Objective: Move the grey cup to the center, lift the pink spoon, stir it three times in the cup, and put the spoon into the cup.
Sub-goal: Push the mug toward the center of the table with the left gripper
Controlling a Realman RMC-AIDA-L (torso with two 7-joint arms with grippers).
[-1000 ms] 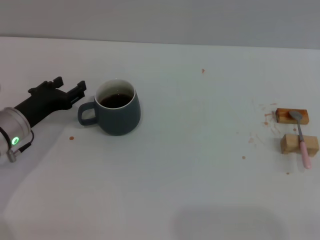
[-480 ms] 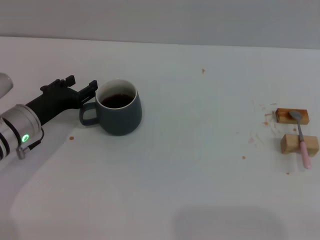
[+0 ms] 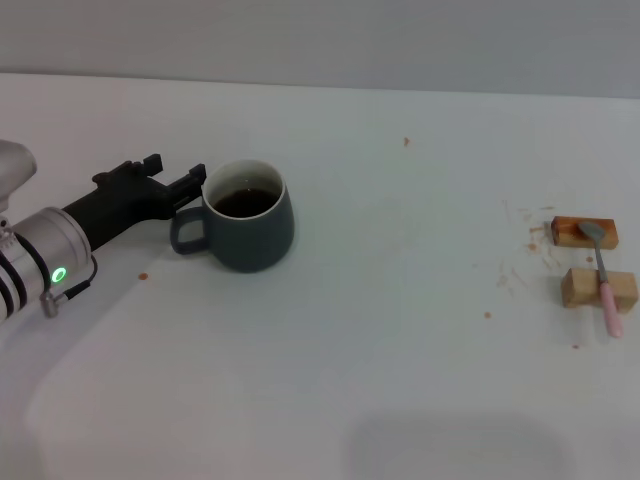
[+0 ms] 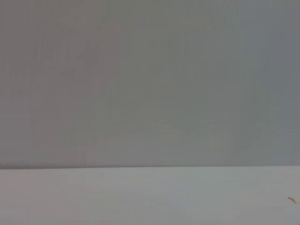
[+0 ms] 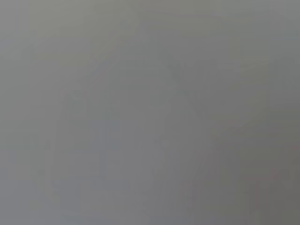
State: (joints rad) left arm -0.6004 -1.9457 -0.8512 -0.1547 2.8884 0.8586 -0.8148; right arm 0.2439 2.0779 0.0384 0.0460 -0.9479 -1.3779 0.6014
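Note:
The grey cup (image 3: pixel 250 232) stands left of the table's middle in the head view, with dark liquid inside and its handle (image 3: pixel 186 232) pointing left. My left gripper (image 3: pixel 172 172) is open just left of the cup, above the handle. Its nearer finger (image 3: pixel 190 180) is against the cup's left rim. The pink spoon (image 3: pixel 604 283) lies at the far right across two tan wooden blocks, bowl on the far block and pink handle toward me. The right gripper is out of view. The wrist views show neither cup nor spoon.
Two wooden blocks (image 3: pixel 584 232) (image 3: pixel 597 288) hold the spoon near the table's right edge. Small brown crumbs (image 3: pixel 518 276) are scattered left of them. The left wrist view shows only bare table (image 4: pixel 150 197) and a grey wall.
My left gripper has moved right, and the cup has slid right with it, handle still pointing left. The spoon and blocks have not moved.

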